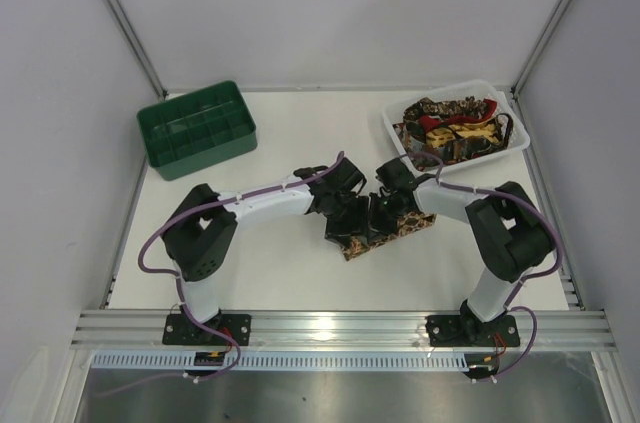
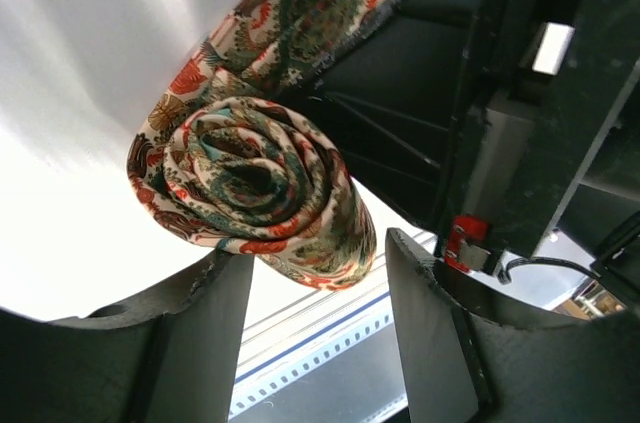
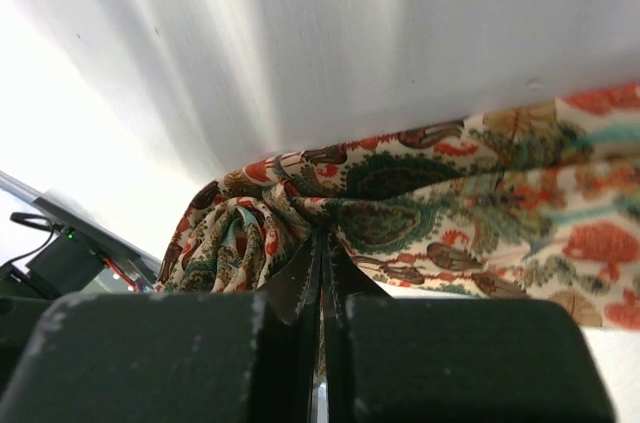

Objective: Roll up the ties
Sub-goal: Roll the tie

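Now at mid-table, our right gripper (image 3: 322, 243) pinches the paisley tie (image 2: 260, 183) while our left gripper (image 2: 318, 258) gapes at its coil; we should hold tension, so the turns wind tight.

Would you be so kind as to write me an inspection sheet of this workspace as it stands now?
Surface: white table, no marks seen.
Job's things: one paisley tie, its end wound into a spiral, the rest lying flat; more ties heaped in the white tray.
Clutter: green compartmented crate at the far left, away from the work.
Grippers: left gripper open at the spiral; right gripper shut on the tie's fabric.
Cables: purple cables run along both arms.
Surroundings: white walls; aluminium rail at the near edge.
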Robot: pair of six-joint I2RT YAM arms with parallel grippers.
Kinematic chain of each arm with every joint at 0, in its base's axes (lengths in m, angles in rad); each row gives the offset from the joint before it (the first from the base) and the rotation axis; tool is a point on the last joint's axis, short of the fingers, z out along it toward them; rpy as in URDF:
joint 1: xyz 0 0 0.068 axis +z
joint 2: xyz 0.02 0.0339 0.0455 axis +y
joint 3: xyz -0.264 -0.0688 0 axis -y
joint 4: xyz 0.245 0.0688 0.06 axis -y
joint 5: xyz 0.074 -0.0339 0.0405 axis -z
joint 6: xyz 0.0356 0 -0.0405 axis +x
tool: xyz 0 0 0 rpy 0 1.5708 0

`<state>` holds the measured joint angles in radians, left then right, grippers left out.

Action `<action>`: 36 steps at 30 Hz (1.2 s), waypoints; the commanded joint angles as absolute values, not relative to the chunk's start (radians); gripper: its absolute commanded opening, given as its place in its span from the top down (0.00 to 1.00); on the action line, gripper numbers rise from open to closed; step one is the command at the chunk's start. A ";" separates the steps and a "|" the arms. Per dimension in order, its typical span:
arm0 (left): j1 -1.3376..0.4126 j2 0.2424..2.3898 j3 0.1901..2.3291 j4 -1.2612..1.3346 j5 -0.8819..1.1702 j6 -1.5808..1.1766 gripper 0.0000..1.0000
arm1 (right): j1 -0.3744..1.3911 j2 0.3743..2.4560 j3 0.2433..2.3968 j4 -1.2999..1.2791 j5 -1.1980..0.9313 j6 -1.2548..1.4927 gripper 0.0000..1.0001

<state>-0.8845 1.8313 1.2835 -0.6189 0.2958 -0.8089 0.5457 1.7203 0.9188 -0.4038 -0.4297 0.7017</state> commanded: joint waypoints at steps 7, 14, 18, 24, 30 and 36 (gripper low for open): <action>-0.888 1.807 1.368 -0.600 0.299 -0.788 0.39 | 0.511 1.644 1.006 -0.511 -0.354 0.635 1.00; -0.879 1.824 1.388 -0.609 0.301 -0.776 0.39 | 0.489 1.631 1.000 -0.538 -0.302 0.606 1.00; -0.877 1.838 1.410 -0.609 0.305 -0.772 0.39 | 0.471 1.634 0.993 -0.538 -0.290 0.597 1.00; -0.876 1.867 1.448 -0.603 0.314 -0.765 0.39 | 0.448 1.646 0.966 -0.511 -0.276 0.578 1.00; -0.874 1.899 1.470 -0.586 0.322 -0.762 0.39 | 0.446 1.670 0.942 -0.473 -0.258 0.578 1.00; -0.874 1.905 1.471 -0.578 0.313 -0.749 0.40 | 0.465 1.655 0.859 -0.411 -0.290 0.649 1.00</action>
